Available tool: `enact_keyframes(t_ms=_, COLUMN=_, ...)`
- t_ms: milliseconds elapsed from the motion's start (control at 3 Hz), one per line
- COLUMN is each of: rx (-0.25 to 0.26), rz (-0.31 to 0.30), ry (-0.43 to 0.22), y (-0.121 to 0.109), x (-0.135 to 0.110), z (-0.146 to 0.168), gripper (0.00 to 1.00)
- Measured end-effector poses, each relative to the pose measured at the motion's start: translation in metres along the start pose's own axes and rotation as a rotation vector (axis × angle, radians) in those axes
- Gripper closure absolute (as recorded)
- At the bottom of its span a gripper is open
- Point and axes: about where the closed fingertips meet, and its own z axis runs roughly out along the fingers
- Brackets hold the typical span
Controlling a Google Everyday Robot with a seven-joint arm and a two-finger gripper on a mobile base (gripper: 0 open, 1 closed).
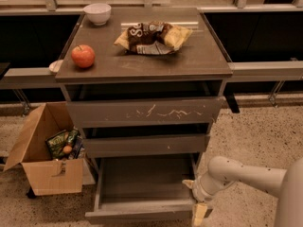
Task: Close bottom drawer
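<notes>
The bottom drawer (142,215) is the lowest of three grey-brown drawers and stands pulled far out, its shallow tray empty. Its plain flat front runs along the bottom of the view. My gripper (196,207) is at the drawer's front right corner, low near the floor, with a pale fingertip (199,214) pointing down beside the drawer front. The white arm reaches in from the right. The drawer with white scratches (144,112) and the middle drawer (144,145) sit above, each slightly open.
On the cabinet top (199,60) lie a red apple (83,56), a white bowl (97,12) and a snack bag (151,36). An open cardboard box (47,174) with packets stands on the speckled floor at the left.
</notes>
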Motion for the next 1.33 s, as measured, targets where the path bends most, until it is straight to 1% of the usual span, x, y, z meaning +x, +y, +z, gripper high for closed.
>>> enact_keyframes(t_ms=333, rx=-0.004, rz=-0.016, ry=-0.046, y=-0.002, x=0.032, z=0.046, gripper=0.18)
enact_keyframes(t_ms=667, rx=-0.001, rz=-0.001, ry=-0.085, y=-0.002, x=0.058, z=0.085, gripper=0.49)
enact_keyframes(t_ms=1000, rx=0.016, rz=0.001, ry=-0.098, y=-0.001, x=0.066, z=0.094, gripper=0.72)
enact_keyframes(t_ms=1333, rx=0.018, rz=0.001, ry=-0.099, y=-0.001, x=0.065, z=0.093, gripper=0.96)
